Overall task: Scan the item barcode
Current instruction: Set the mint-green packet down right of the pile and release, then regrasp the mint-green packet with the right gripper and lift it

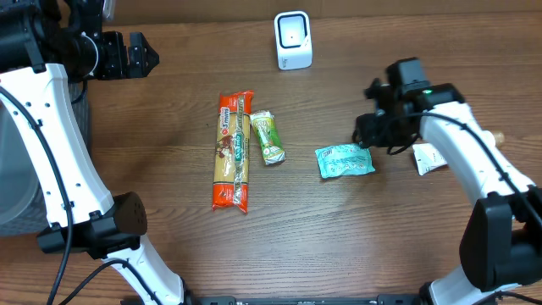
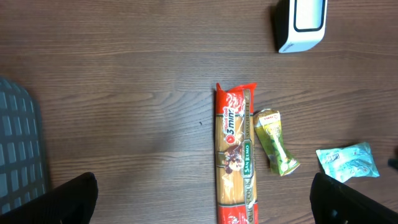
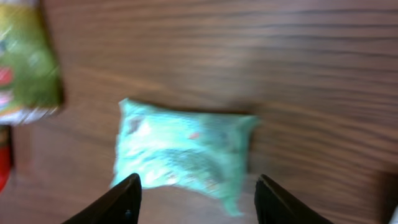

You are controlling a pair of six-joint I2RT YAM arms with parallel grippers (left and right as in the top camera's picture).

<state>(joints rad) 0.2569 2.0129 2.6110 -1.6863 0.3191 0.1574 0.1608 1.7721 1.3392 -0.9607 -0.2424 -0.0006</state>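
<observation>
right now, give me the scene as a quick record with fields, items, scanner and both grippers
surface: wooden table
scanner: white, at the table's far edge
pasta packet: long, lying flat mid-table
green packet: right beside the pasta packet, on the scanner's side
teal packet: flat on the table, apart from the other two
white item: small, beyond the teal packet, partly hidden
left gripper: open, holding nothing, off to the side of the items
right gripper: jaws apart over the teal packet; contact unclear, view blurred
</observation>
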